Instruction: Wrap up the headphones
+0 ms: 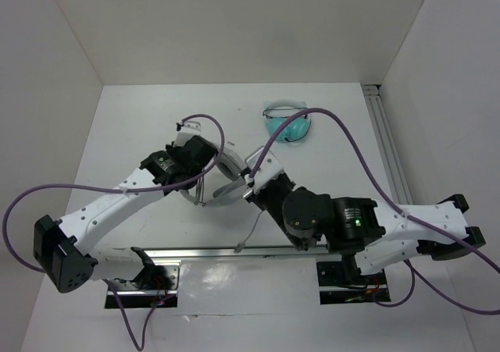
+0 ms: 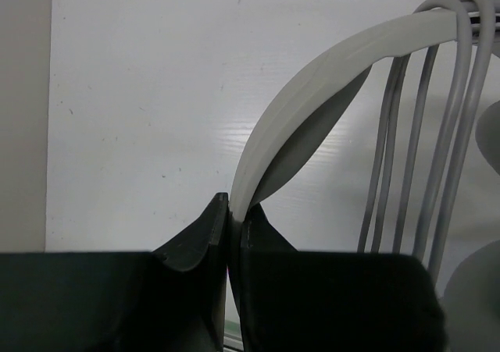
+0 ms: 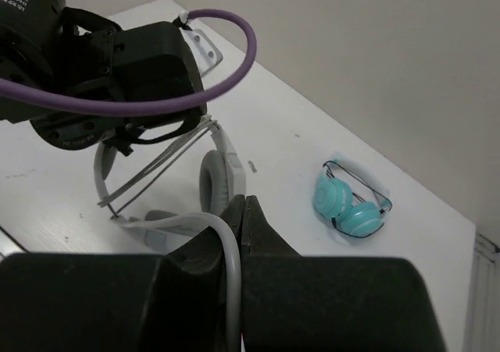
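Two arms, the left arm [image 1: 117, 200] and the right arm [image 1: 351, 223], reach in to the middle of the white bench [image 1: 133, 126]. The big light-grey headphones [image 1: 228, 190] are between them there. The left fingers [image 2: 223, 218] are squeezed shut on the wide headband [image 2: 312, 87], pinching its thin edge right at their tips. Several loops of the thin grey cable [image 2: 437, 141] hang over the headband close beside that spot.

The right fingers [image 3: 251, 215] are pressed almost together too. The cable bends down into the narrow gap between them, so they seem to have hold of it. From above, the loose end [image 1: 247, 237] of the cable trails toward the near edge of the bench, by the metal rail [image 1: 203, 252]. One oblong earcup [image 3: 212, 182] shows just past the right fingers, below the black end of the left arm. I cannot tell if the headphones touch the bench or are lifted a bit.

Small teal headphones [image 1: 287, 126] lie well apart, closer to the far edge and a little to the right. Purple wires [image 1: 351, 145] loop over both arms.
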### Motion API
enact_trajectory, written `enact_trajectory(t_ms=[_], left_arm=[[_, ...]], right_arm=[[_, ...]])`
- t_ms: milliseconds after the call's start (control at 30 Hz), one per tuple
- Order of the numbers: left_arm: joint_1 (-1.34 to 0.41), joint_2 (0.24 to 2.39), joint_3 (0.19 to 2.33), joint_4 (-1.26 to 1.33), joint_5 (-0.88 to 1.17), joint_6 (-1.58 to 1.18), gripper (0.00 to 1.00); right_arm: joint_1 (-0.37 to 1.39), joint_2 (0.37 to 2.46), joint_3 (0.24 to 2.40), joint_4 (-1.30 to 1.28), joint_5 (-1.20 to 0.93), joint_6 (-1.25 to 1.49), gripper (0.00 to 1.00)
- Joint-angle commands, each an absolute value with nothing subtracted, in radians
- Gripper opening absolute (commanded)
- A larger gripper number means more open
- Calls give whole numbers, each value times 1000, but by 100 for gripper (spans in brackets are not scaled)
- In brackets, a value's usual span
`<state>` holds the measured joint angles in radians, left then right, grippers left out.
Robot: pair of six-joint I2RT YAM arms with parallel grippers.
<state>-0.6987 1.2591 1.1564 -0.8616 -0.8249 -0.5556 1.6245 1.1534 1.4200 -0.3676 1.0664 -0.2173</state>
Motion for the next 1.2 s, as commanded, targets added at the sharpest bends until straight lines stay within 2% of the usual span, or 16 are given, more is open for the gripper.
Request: enact_trajectory(t_ms=[0, 133, 267, 400, 633, 800, 1033, 1067, 1133, 1167], left_arm=[[-745, 1252, 1171, -853, -894, -525, 0], [-877, 1171, 1138, -811, -864, -462, 0], [-985, 1118, 1138, -877, -864, -449, 0], [-1124, 1065, 1120, -890, -775, -405, 0], [-1166, 928, 1150, -920, -602, -371, 0], [-1166, 859, 1219, -960, -588, -371, 0], [-1166, 824, 1325, -901, -499, -348, 0], [-1166, 824, 1348, -872, -489, -348, 0], [-1166, 813, 1371, -839, -465, -348, 0], [-1166, 813, 1393, -821, -465, -348, 0]], right_arm=[[1606, 1160, 1456, -289, 1146, -320, 0], [1510, 1138, 1459, -276, 1124, -406, 0], [1324, 1149, 1479, -324, 1089, -468, 0], [1195, 1149, 1427, -217, 1024, -541, 0], [1046, 1213, 1436, -216, 861, -517, 0], [896, 1290, 1401, -216, 711, -407, 0], [636, 1419, 1451, -249, 251, -197, 0], [612, 1419, 1430, -236, 97, -181, 0], [569, 1401, 1367, -183, -73, -137, 1], [533, 1376, 1327, -105, -262, -118, 3]])
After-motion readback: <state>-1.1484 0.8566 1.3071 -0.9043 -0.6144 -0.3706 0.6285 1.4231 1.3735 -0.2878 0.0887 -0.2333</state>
